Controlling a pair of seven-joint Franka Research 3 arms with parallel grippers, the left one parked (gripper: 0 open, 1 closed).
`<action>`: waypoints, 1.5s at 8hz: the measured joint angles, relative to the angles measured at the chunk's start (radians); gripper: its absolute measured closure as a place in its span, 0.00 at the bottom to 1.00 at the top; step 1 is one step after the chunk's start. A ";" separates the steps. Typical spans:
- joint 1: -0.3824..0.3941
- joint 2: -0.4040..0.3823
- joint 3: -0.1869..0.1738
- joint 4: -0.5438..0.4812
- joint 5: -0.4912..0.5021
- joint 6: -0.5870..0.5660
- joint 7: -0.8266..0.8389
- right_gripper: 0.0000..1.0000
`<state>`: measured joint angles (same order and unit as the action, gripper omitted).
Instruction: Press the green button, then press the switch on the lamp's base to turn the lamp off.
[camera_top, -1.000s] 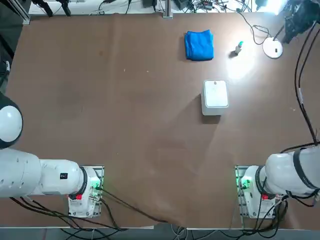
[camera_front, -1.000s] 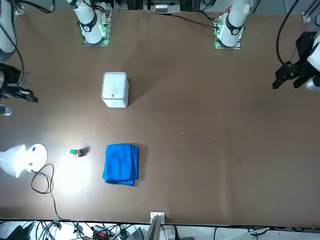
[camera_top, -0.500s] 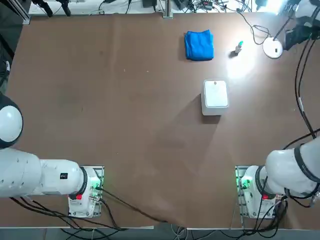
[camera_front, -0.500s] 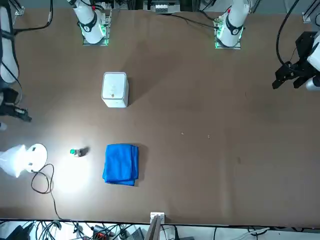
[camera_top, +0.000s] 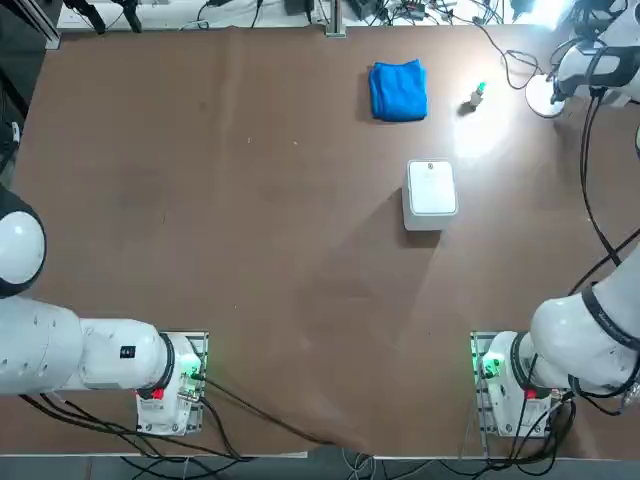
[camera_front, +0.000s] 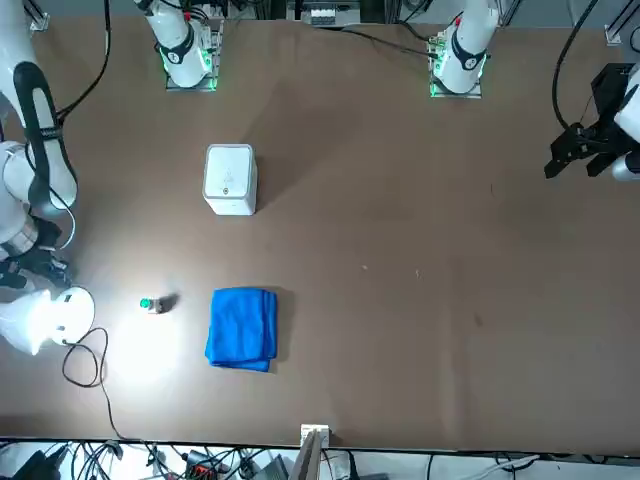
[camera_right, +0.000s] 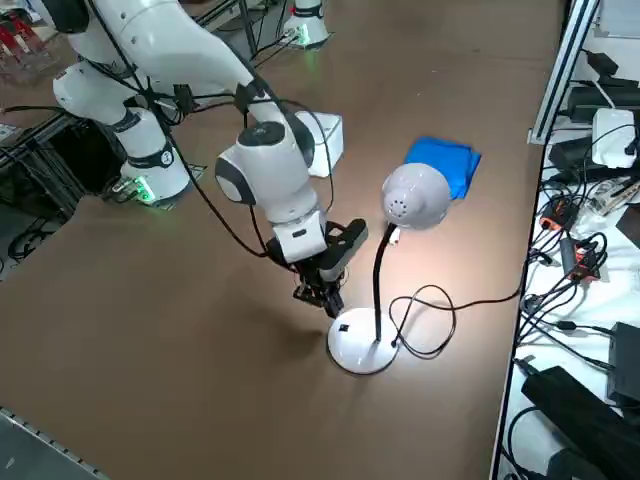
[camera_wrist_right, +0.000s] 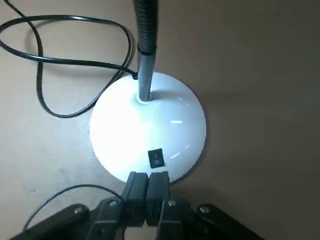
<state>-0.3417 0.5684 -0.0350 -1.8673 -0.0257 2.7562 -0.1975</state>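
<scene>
While the lamp (camera_right: 400, 215) is lit and throws a bright patch on the tabletop (camera_top: 250, 220), the right claw (camera_wrist_right: 148, 184) hangs just over the edge of the lamp's base (camera_wrist_right: 150, 125), with its two fingers pressed together and holding nothing. In the wrist view the closed tips point at the small black switch (camera_wrist_right: 156, 158) on the white disc, very near to it, but I cannot tell if they touch the base. The side view shows the same: the claw (camera_right: 322, 297) is low, just beside the disc (camera_right: 362, 343), and the black stem rises behind it to the lamp head.

The green button (camera_top: 479, 94) stands on the tabletop between the blue cloth (camera_top: 398, 90) and the lamp's base (camera_top: 545, 97), well apart from the claw. Nothing in the pictures shows if it was pressed; it looks untouched, but a pressed button may look the same. Since the arm is now at the lamp, I judge that the first step is probably finished and the second step is in hand.

What is left is clear: the light is on, so the switch is not yet pressed. The next move, as I judge it, is a short push of the closed tips forward and down onto the switch. The base is light, so it may slide or tip if the push comes from the side. The black cord (camera_wrist_right: 60, 60) lies in loops behind the base and is not in the way. The white box (camera_top: 431, 194) stands far from this work.
</scene>
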 joint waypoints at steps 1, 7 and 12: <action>-0.004 0.012 0.001 0.001 0.000 0.013 0.000 0.98; -0.010 0.020 0.013 0.005 0.000 0.024 0.001 0.98; -0.011 0.054 0.014 0.005 0.000 0.066 0.001 0.98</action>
<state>-0.3523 0.6219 -0.0208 -1.8625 -0.0257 2.8224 -0.1963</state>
